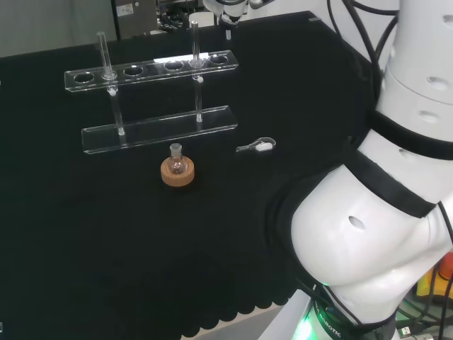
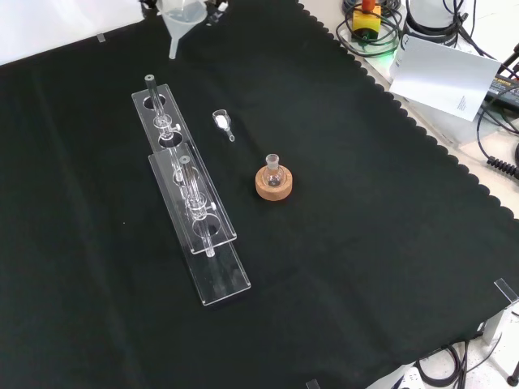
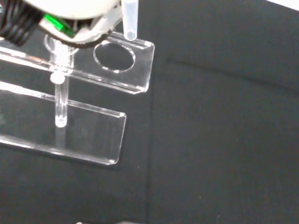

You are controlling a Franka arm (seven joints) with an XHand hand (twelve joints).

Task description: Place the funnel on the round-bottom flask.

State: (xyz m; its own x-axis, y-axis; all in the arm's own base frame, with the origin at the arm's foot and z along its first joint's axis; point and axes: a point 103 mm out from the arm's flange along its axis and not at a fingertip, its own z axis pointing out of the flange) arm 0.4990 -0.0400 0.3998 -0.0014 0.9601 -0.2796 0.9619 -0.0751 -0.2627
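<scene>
You are looking down from the front at a surface covered in black cloth point(image 2: 365, 267). Nearest to you, the long clear acrylic test-tube rack point(image 2: 191, 191) is lying on a slant, with glass tubes standing in it. Just to its right, the small clear round-bottom flask point(image 2: 273, 172) is sitting upright on its round cork ring stand point(image 2: 274, 185), neck open and empty. A little farther off, a small clear scoop with white powder point(image 2: 221, 121) is lying between rack and flask. Farthest, at the view's top edge, the clear plastic funnel point(image 2: 182, 22) is hanging spout-down above the rack's far end, well apart from the flask. The wrist view is showing its spout tip point(image 3: 129, 18) over the rack's end hole. I cannot tell how the hand is shaped around it.

To do this step well, you are likely carrying the funnel towards the flask: keep the spout vertical, clear the rack's tubes, line up over the narrow neck, then lower slowly so the light flask is not tipping off its ring.
</scene>
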